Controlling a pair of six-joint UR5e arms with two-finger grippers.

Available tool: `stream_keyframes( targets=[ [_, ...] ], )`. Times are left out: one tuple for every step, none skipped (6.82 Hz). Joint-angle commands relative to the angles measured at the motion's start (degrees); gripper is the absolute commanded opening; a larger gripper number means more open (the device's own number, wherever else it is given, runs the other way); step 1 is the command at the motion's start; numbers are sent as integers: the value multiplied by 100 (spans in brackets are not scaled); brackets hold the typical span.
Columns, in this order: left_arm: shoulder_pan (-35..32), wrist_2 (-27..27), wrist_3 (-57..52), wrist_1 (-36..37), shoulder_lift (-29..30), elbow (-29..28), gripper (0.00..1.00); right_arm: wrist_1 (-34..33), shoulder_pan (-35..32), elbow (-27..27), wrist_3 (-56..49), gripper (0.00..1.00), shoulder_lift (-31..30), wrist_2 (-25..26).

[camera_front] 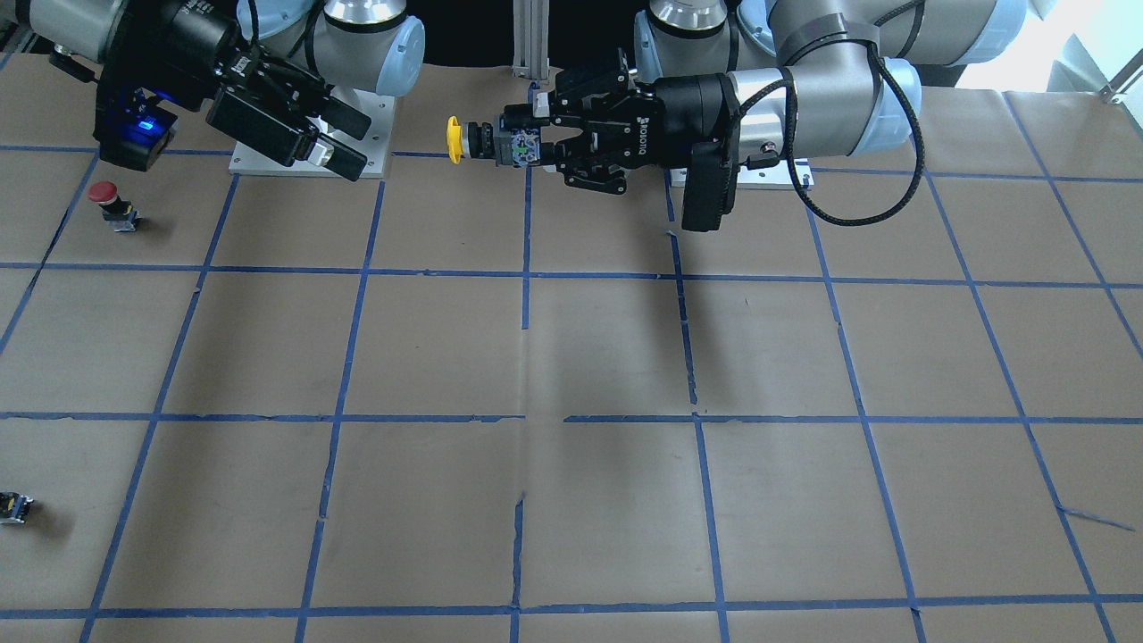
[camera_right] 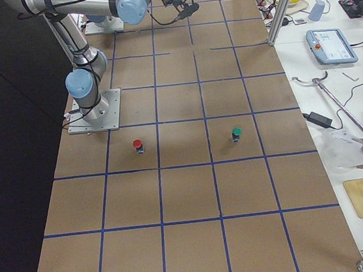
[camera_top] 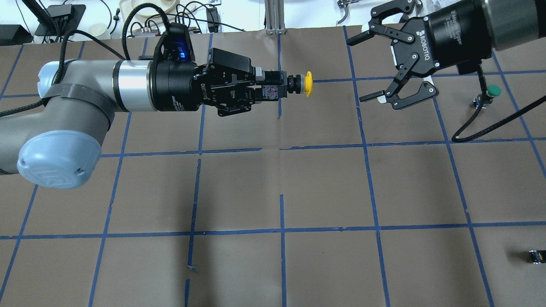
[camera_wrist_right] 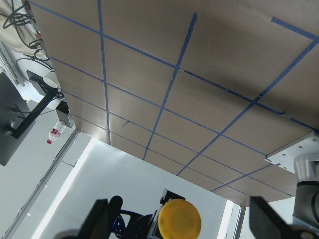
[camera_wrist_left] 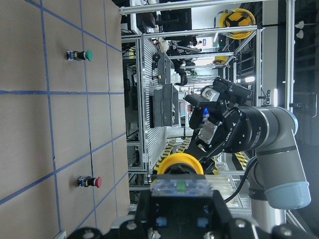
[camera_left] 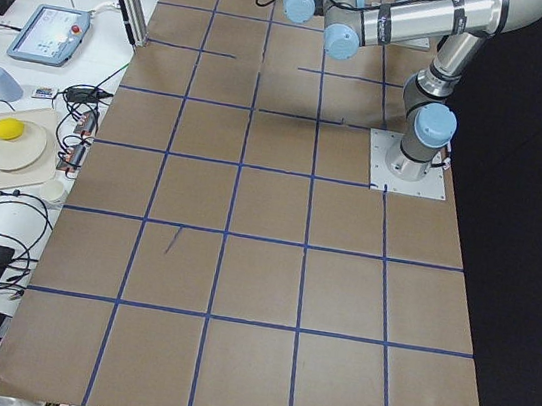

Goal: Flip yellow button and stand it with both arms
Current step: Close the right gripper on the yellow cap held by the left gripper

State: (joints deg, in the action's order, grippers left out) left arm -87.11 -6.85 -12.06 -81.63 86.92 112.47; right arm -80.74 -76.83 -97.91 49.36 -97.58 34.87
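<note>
The yellow button (camera_top: 298, 84) is held level in the air, its yellow cap (camera_front: 454, 140) pointing at my right gripper. My left gripper (camera_top: 273, 90) is shut on its black-grey body (camera_front: 513, 143). My right gripper (camera_top: 361, 69) is open and empty, a short gap away from the cap and facing it; it also shows in the front-facing view (camera_front: 344, 138). In the right wrist view the cap (camera_wrist_right: 180, 218) sits between my spread fingers (camera_wrist_right: 99, 221). In the left wrist view the cap (camera_wrist_left: 180, 164) is straight ahead, with the right gripper (camera_wrist_left: 209, 137) beyond it.
A red-capped button (camera_front: 107, 201) stands on the brown paper on the robot's right. A green-capped button (camera_top: 492, 90) stands below the right arm. The red-capped button's dark body (camera_top: 536, 256) lies near the right edge of the top view. Blue tape lines grid the table (camera_top: 324, 187).
</note>
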Motion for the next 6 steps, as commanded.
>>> stream_keyframes(
  targets=[
    [-7,35,2,6,-35,21,7,-64,-235,-166,30,100,46,-156],
    [-7,43,11,6,-44,20,7,-108,-402,-263,30,100,46,-496],
    [-7,43,2,6,-35,20,7,-74,-473,-272,30,100,46,-534],
    [-7,43,2,6,-35,29,7,-56,-474,-281,39,100,37,-543],
    [-7,43,2,15,-26,29,7,-65,-474,-290,30,100,55,-526],
    [-7,43,2,33,-52,29,7,-56,-474,-351,30,100,46,-525]
  ],
)
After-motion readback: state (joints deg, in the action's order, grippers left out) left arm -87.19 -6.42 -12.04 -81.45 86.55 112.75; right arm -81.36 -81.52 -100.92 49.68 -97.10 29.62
